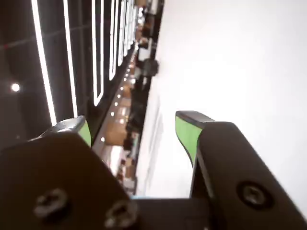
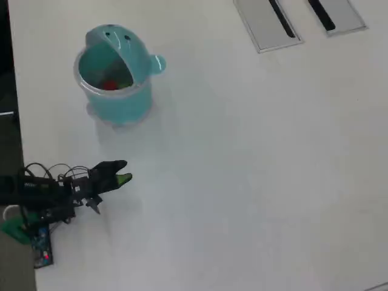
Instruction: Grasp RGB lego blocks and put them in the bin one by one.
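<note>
**Tool spread and empty, blocks resting in the bin**

In the overhead view the arm [image 2: 54, 191] lies at the lower left edge of the white tabletop [image 2: 254, 157], a tangle of black links and wires with a green clamp and a small circuit board under its base. Its tool [image 2: 123, 171] points to the right, showing a black tip and a green-lined tip. It hangs apart from the bin and nothing stands between the two, only bare tabletop.

The wrist view shows the tool [image 1: 132, 122] from behind: two black jaws with green inner pads [image 1: 186, 134], set well apart, with nothing between them. Past the jaws the camera looks out along the pale tabletop to a dark ceiling with long strip lights [image 1: 43, 62] and a blurred room beyond; the details there are too soft to name.

The bin [image 2: 115, 103] stands upright near the upper left of the overhead view, teal with a clear rim, a domed hood with two dark dots at its far side and a small knob sticking out to the right. Inside it a red block [image 2: 110, 85] shows at the bottom, with a yellow-green block [image 2: 123, 84] just beside it. A blue block cannot be made out against the teal wall.

Two flat grey panels [image 2: 265, 24] with black slots sit at the top right, well apart from both the bin and the arm
</note>
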`<action>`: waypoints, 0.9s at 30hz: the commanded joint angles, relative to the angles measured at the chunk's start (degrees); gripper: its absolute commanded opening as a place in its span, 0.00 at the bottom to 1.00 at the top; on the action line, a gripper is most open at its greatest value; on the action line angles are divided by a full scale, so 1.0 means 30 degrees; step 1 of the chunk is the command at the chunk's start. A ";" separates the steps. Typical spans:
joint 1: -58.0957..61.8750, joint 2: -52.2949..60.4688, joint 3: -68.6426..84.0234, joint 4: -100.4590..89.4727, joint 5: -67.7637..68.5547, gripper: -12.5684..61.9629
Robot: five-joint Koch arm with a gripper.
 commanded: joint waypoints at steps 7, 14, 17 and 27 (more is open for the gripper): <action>-0.0029 0.1318 0.1377 0.2783 0.0439 0.63; -0.0088 0.1289 0.1377 0.5771 0.0469 0.63; -0.0029 0.1201 0.1377 0.6562 0.0469 0.63; 0.0146 0.1143 0.1377 0.8438 0.1523 0.63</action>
